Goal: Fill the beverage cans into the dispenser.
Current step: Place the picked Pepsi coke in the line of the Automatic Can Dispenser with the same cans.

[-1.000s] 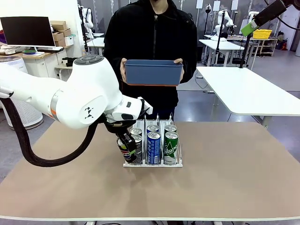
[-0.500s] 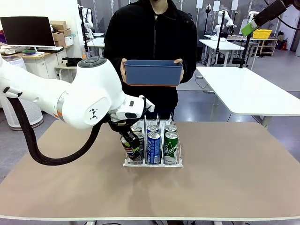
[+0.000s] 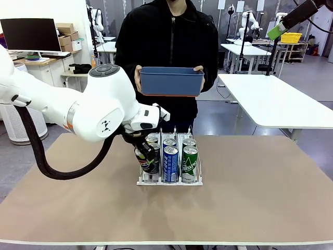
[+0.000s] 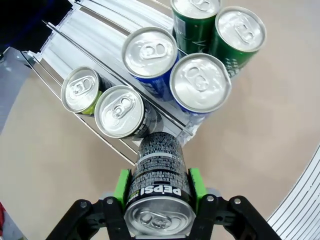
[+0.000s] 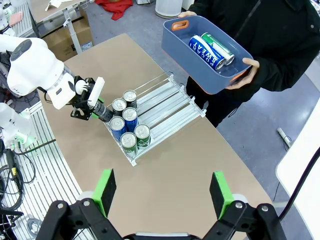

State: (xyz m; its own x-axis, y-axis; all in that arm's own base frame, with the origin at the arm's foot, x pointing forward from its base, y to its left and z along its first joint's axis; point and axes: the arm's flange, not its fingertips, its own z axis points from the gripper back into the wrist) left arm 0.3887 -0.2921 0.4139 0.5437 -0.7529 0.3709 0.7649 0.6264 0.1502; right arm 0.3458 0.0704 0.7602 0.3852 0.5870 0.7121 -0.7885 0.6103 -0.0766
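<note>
At the far side of the tan surface a person holds a blue tub with two cans inside. The white dispenser sits mid-surface, six beverage cans upright at its near end. The left jaws clamp a tilted Pepsi can at its near-left corner. The right jaws hang wide open, empty, high above.

A lab workspace: a monitor and stacked cardboard boxes far left, white tables far right, bare grey floor.
</note>
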